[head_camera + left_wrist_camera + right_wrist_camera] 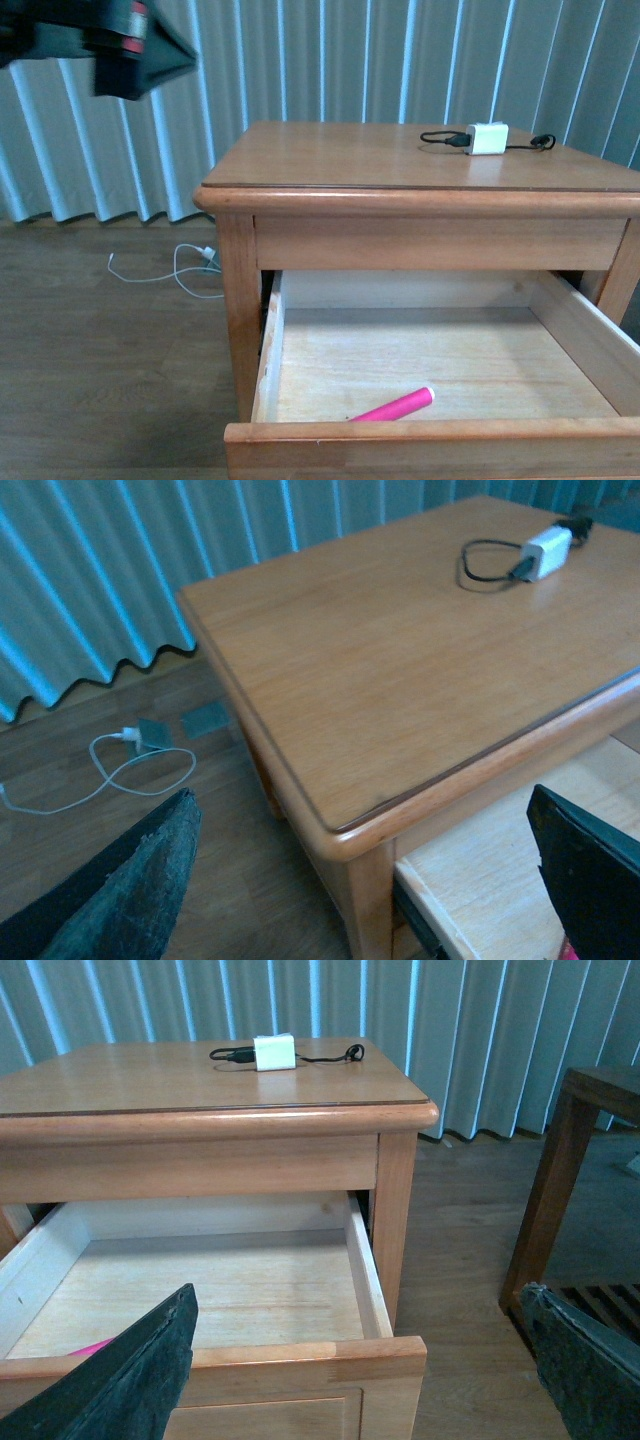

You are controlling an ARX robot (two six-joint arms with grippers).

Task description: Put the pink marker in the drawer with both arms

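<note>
A: Inside the pulled-out drawer (450, 430), seeing the pink marker (397, 406) lying slantwise on the pale floor, just behind the front wall, with its lower end hiding behind that wall.

B: Agreeing. Catching only a pink sliver of it from the right wrist view, beside one dark finger. Touching neither gripper.

A: Checking the left gripper (360, 800): fingers (130, 890) spreading wide, gripping nothing, facing the front left corner of the nightstand (400, 160).

B: Spotting the left arm (110, 40) in the front view too, sitting high at the upper left before the blue-grey curtain (330, 60).

A: Turning to the right gripper (357, 1295): fingers (130, 1380) likewise standing wide apart, holding nothing, facing the drawer's open mouth from the front.

B: Noting the white charger block (488, 138) sitting on the nightstand top with its black cable (440, 137), toward the back right.

A: Also seeing a white cable (165, 272) curling on the wooden floor (100, 380), left of the nightstand.
</note>
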